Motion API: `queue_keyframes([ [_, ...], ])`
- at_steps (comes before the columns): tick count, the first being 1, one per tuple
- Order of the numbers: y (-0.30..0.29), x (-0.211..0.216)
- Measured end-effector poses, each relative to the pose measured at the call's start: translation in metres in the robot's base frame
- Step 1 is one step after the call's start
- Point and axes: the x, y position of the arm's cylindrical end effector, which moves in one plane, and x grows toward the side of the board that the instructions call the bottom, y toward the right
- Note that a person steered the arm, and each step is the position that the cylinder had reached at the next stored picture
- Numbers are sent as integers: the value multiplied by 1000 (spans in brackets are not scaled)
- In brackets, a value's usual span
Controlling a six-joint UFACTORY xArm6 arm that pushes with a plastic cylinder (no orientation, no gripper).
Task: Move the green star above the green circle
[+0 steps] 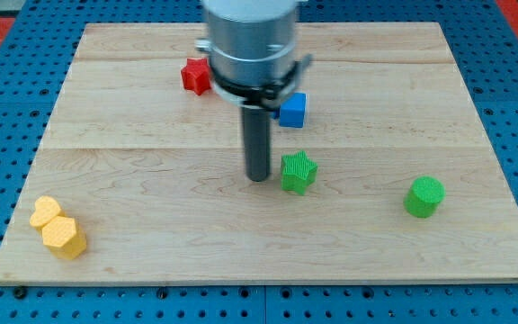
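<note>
The green star (299,172) lies on the wooden board (151,216) a little right of the middle. The green circle (424,196), a short cylinder, stands farther toward the view's right and slightly lower. My tip (258,177) rests on the board just left of the green star, with a small gap between them. The arm's grey body fills the view's top centre above the rod.
A blue cube (293,109) sits above the green star, next to the rod. A red star (195,76) lies at the upper left of the arm. A yellow heart and a yellow hexagon lie at the board's lower left corner.
</note>
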Motion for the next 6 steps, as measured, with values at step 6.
queue_keyframes([
  [6,119,-26],
])
